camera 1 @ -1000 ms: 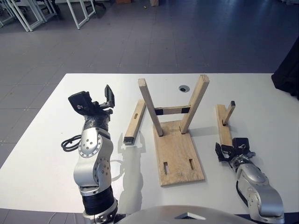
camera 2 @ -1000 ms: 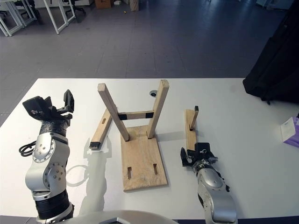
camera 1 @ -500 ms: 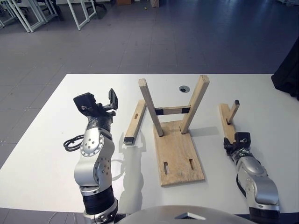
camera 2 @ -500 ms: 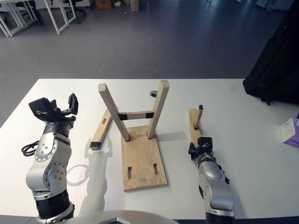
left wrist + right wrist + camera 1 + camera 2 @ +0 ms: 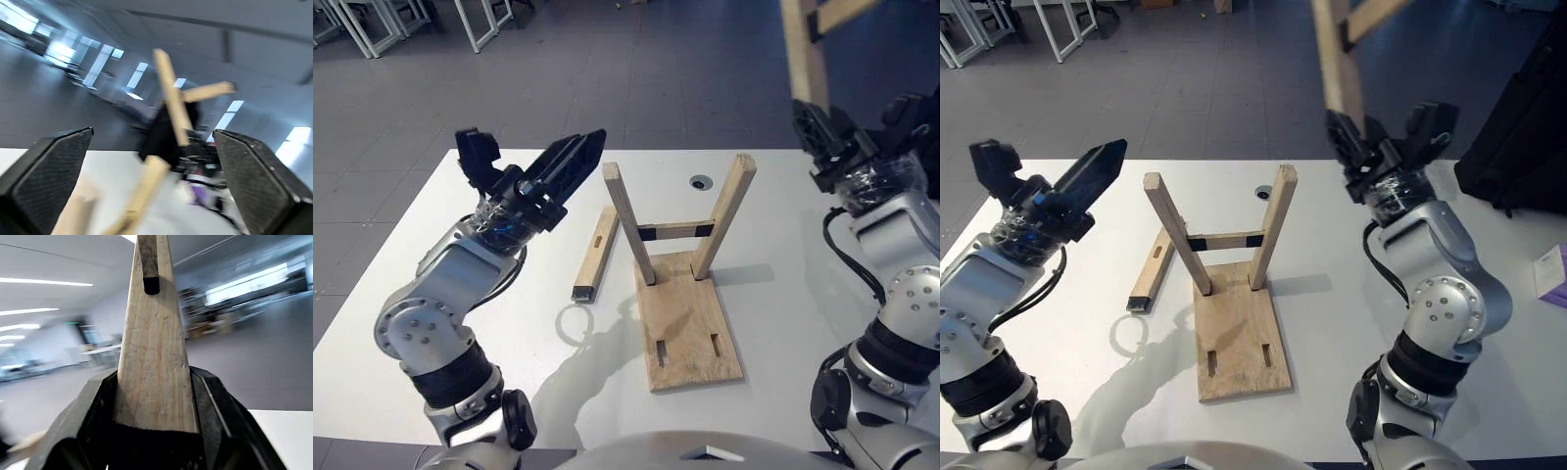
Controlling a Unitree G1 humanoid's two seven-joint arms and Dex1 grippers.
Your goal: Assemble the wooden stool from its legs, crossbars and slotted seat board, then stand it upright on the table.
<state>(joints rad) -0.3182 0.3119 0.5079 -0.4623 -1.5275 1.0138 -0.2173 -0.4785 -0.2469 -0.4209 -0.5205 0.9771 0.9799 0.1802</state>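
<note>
Left eye view: roughly half built; leg pair [image 5: 675, 231] stands slotted in seat board [image 5: 690, 328]; right claw [image 5: 824, 137] grips a raised leg [image 5: 806, 54]; left claw [image 5: 570, 164] spread wide, empty; loose leg [image 5: 595, 253] lies on counter [image 5: 783, 323].

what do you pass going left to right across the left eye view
left claw → loose leg lying flat → left standing leg → crossbar → right standing leg → raised leg gripped in the right claw. The seat board is left out, as it spans under both standing legs.
</note>
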